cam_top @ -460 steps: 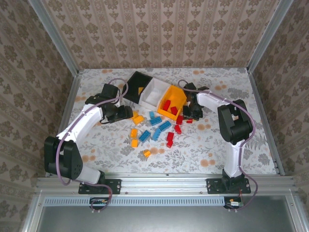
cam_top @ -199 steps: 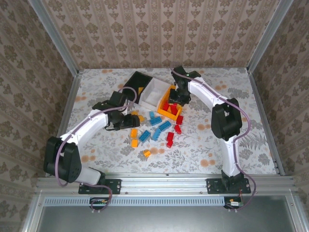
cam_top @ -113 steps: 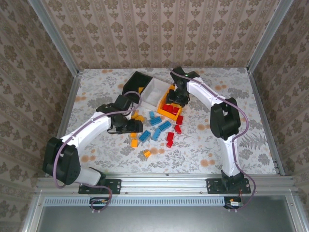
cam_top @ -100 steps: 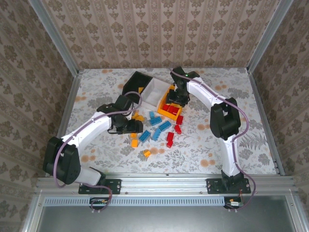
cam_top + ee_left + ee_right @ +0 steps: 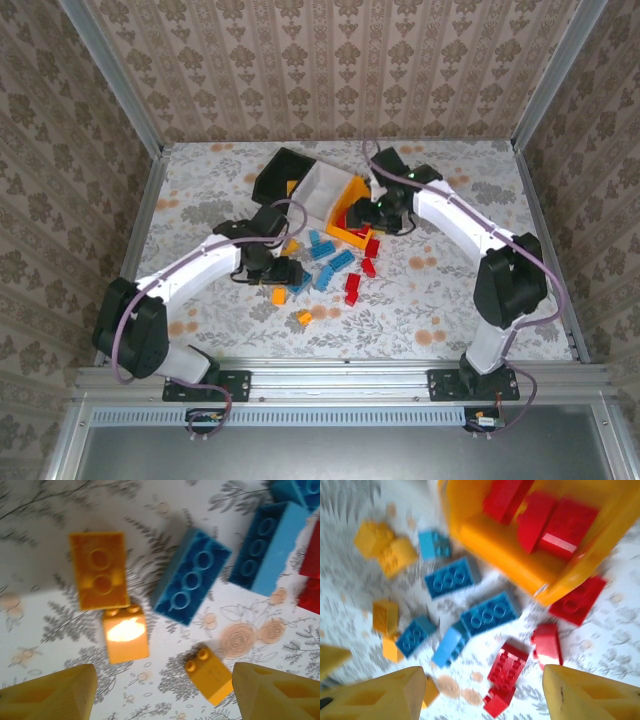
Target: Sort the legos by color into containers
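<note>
From above the light is bright, even and diffuse, coming from overhead; the arms throw only short, soft shadows on the table point(image 5: 440, 290); that view is sharp to its corners. In the left wrist view a grey shadow lies across the upper left; a white glare spot burns out one orange-yellow brick point(image 5: 125, 639); the red bricks point(image 5: 311, 575) at the right edge are soft; the fingers point(image 5: 50, 695) of the left end effector point(image 5: 164, 670) are out of focus. The right wrist view is smeared throughout by motion blur; the edges of the orange-yellow bin point(image 5: 505, 545) run together.
</note>
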